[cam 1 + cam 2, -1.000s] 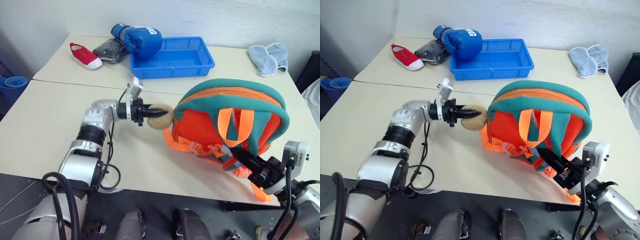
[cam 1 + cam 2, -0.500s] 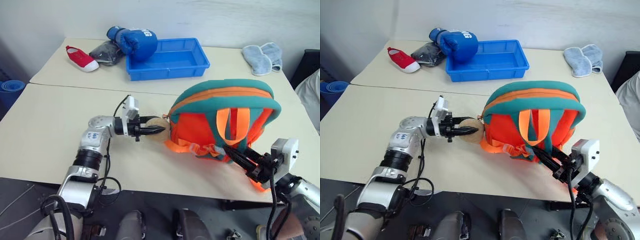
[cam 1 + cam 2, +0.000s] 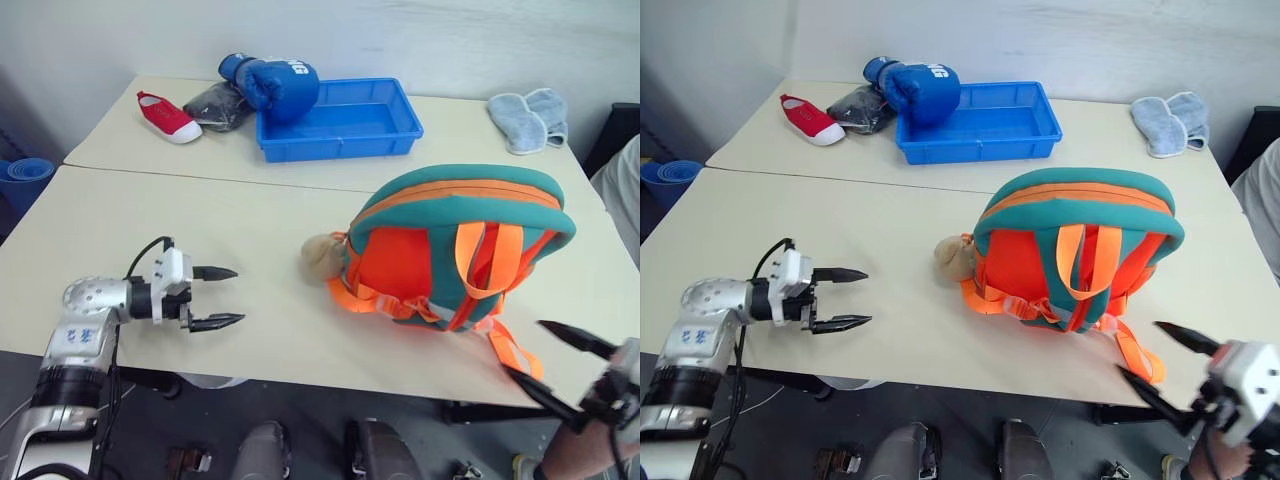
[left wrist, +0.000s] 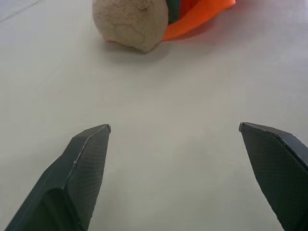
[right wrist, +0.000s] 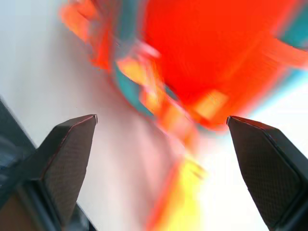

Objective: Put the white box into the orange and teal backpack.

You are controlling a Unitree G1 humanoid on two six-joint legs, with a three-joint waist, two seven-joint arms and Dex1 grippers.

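Both grippers, left gripper (image 3: 218, 297) and right gripper (image 3: 548, 357), gape empty beside the orange and teal backpack (image 3: 455, 245) (seemingly closed).

The orange and teal backpack (image 5: 192, 72) is motion-blurred in the right wrist view.

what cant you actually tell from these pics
- Whether the white box is inside the orange and teal backpack: both eye views show only its strap side; the fabric hides the inside.
- The backpack's zip, open or shut: not visible in either eye view.
- The backpack in the right wrist view: motion blur smears straps and panels.
- The dark bundle left of the blue boxing glove: the glove partly covers it, too small to identify.
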